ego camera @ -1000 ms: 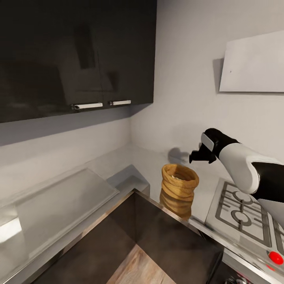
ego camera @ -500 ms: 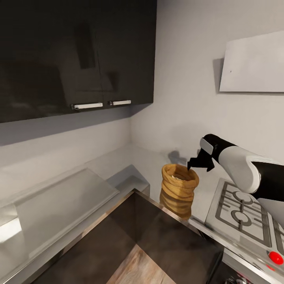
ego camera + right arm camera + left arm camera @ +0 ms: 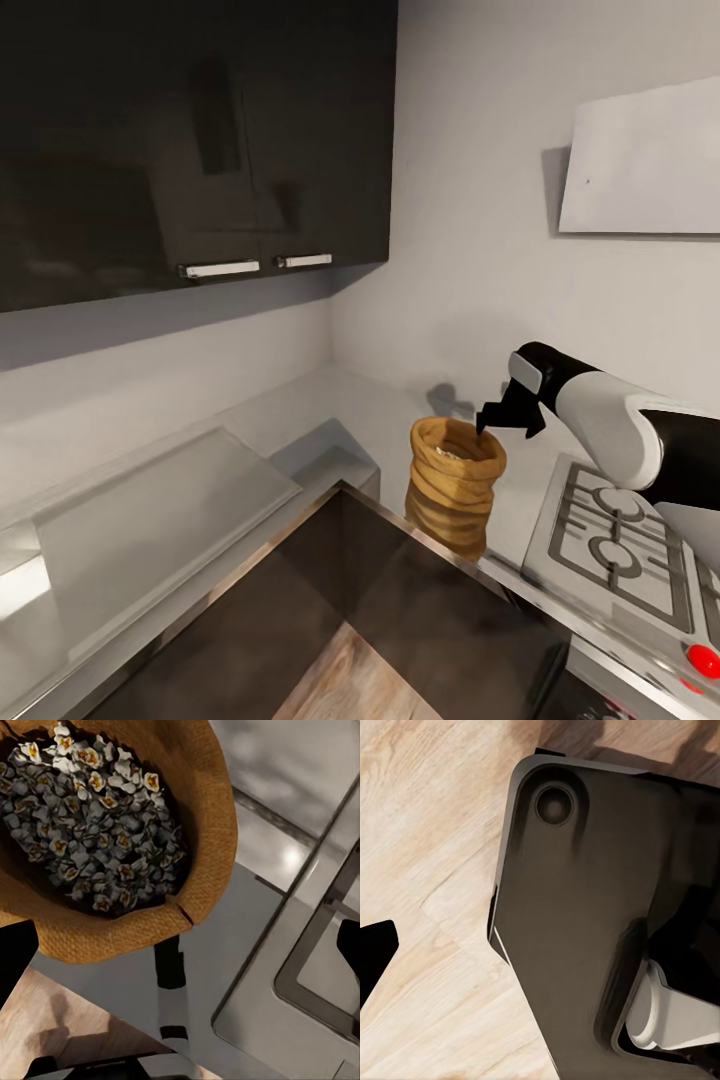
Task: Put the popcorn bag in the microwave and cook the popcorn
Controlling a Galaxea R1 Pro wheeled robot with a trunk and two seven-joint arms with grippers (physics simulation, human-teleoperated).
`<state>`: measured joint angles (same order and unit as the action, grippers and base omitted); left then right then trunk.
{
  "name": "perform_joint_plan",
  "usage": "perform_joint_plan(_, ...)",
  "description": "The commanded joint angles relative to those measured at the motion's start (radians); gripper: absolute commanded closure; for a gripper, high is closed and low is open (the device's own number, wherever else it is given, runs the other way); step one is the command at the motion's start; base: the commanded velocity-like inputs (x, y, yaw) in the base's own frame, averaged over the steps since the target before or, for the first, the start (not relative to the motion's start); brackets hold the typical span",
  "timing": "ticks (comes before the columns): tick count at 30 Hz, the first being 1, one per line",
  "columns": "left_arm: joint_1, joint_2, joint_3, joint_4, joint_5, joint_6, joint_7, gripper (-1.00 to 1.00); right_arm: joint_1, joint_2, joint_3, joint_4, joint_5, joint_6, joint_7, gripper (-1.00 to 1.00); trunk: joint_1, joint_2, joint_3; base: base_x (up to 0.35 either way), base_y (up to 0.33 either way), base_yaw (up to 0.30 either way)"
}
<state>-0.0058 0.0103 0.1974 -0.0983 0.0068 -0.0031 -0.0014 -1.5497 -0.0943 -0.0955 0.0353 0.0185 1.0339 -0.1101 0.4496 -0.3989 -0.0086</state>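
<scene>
popcorn (image 3: 90,832) fills the upright popcorn bag (image 3: 452,482); right claw (image 3: 497,418) spread above its rim.

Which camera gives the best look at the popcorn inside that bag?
The right wrist view: it looks down into the open popcorn bag at the heaped popcorn. The head view shows the bag from the side, with just a pale sliver inside its rim. The left wrist view faces the wood floor.
</scene>
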Motion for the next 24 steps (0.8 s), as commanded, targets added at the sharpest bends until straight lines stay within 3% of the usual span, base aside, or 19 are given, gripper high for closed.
perform_joint_plan(1,0.0,0.0,0.004,0.0,0.001,0.0,0.0,-1.0,-0.001,0.0,-0.009,0.003,0.002,0.0,-0.008,-1.0,0.0,-0.001,-0.001,0.002,0.0,0.0)
perform_joint_plan(24,0.0,0.0,0.004,0.0,0.001,0.0,0.0,-1.0,-0.001,-0.031,-0.009,0.028,0.002,-0.002,-0.008,-1.0,0.0,-0.001,-0.018,0.022,-0.014,0.0)
